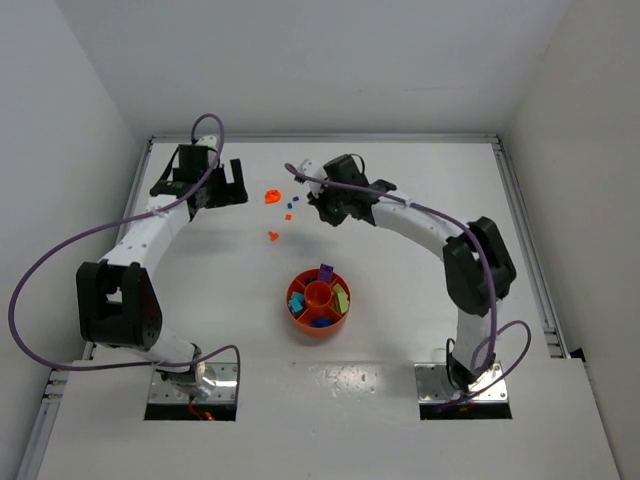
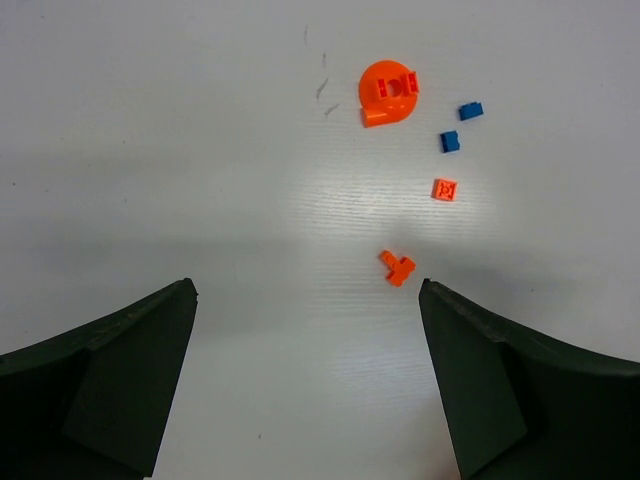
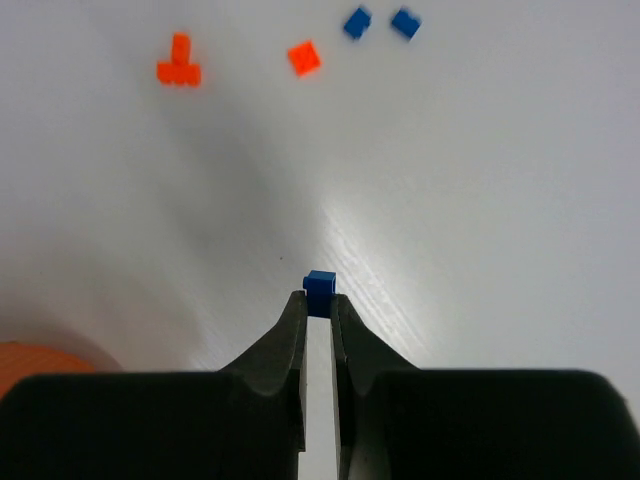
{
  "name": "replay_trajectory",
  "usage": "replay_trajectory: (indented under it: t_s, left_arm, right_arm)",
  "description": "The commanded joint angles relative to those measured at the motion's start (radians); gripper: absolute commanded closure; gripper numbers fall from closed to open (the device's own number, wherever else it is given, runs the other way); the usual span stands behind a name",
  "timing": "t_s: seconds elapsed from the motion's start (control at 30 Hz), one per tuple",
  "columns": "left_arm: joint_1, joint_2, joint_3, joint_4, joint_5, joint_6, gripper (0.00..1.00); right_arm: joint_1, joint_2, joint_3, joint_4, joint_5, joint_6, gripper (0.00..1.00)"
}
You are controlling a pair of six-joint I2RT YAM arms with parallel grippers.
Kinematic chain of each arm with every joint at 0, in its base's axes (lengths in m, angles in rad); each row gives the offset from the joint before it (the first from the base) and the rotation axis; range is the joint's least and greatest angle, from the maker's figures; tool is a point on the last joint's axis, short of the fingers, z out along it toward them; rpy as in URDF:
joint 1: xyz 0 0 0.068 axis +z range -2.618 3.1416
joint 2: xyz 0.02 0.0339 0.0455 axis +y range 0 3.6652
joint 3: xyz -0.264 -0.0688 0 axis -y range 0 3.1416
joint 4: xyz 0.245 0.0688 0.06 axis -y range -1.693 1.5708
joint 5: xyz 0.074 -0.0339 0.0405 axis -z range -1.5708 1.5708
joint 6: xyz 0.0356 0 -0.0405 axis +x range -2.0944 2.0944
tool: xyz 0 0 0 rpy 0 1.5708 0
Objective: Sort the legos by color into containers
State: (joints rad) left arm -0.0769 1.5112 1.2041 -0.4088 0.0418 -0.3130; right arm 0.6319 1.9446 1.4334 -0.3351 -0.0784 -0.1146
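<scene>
right gripper (image 3: pixel 318 303) pinching blue lego (image 3: pixel 319 286), loose legos (image 3: pixel 303 57) well apart

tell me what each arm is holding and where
Right gripper pinches a tiny blue plastic lego brick by its sides, at the jaws' tips; left gripper holds nothing.

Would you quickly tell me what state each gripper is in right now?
Left gripper: open, holding nothing.
Right gripper: shut on a blue lego.
</scene>
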Motion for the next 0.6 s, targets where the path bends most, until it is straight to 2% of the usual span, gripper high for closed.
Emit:
replay_trajectory:
  t_s: [0.0,0.1,0.23,0.3,0.33,0.4,0.57]
  left_arm:
    - [0.012,0.0,-0.006,0.031,0.041,0.012,0.0]
    - [0.012,-0.011,-0.015,0.021,0.11,0.054,0.0]
    - [0.012,-0.034,-0.038,0.021,0.182,0.064,0.0]
    - [0.012,-0.054,-0.048,0.021,0.191,0.064,0.0]
    - [0.012,-0.054,-0.06,0.021,0.191,0.075,0.0]
    - [0.012,-0.086,-0.075,0.021,0.201,0.084,0.0]
    - [0.012,-0.146,-0.146,0.021,0.21,0.106,0.0]
  right_arm:
    - [-0.003,-0.111,0.016,0.041,0.008,-0.106,1.0]
    - [-0.003,-0.188,0.025,-0.053,-0.147,-0.175,1.0]
    - [-0.012,-0.324,-0.079,-0.166,-0.422,-0.31,1.0]
    - [-0.003,-0.38,-0.1,-0.273,-0.484,-0.373,1.0]
    - [0.009,-0.38,-0.1,-0.325,-0.526,-0.455,1.0]
    - [0.009,-0.392,-0.091,-0.491,-0.564,-0.545,1.0]
    - [0.0,-0.432,-0.103,-0.648,-0.612,-0.674,1.0]
